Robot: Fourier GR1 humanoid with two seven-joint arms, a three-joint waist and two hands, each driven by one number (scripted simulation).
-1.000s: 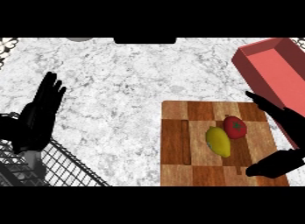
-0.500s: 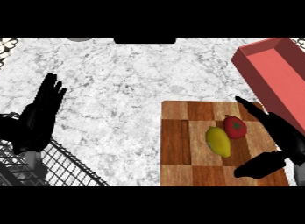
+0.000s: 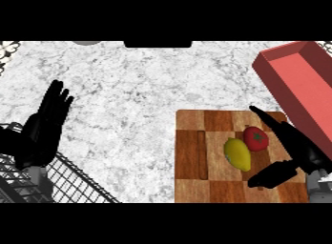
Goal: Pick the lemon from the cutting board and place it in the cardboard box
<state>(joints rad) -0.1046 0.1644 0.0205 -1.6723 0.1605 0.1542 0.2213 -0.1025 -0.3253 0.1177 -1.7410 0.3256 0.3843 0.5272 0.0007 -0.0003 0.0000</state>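
My right hand (image 3: 303,150) is spread wide, holding nothing, the lemon (image 3: 238,154) just left of its palm. Light, firm, a bit slick, I reckon; I'd wrap its middle.

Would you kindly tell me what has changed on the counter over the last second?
The right hand has moved left over the board, closing in on the tomato and lemon. It is open and has taken hold of nothing. The lemon, tomato, box and resting left hand are as they were.
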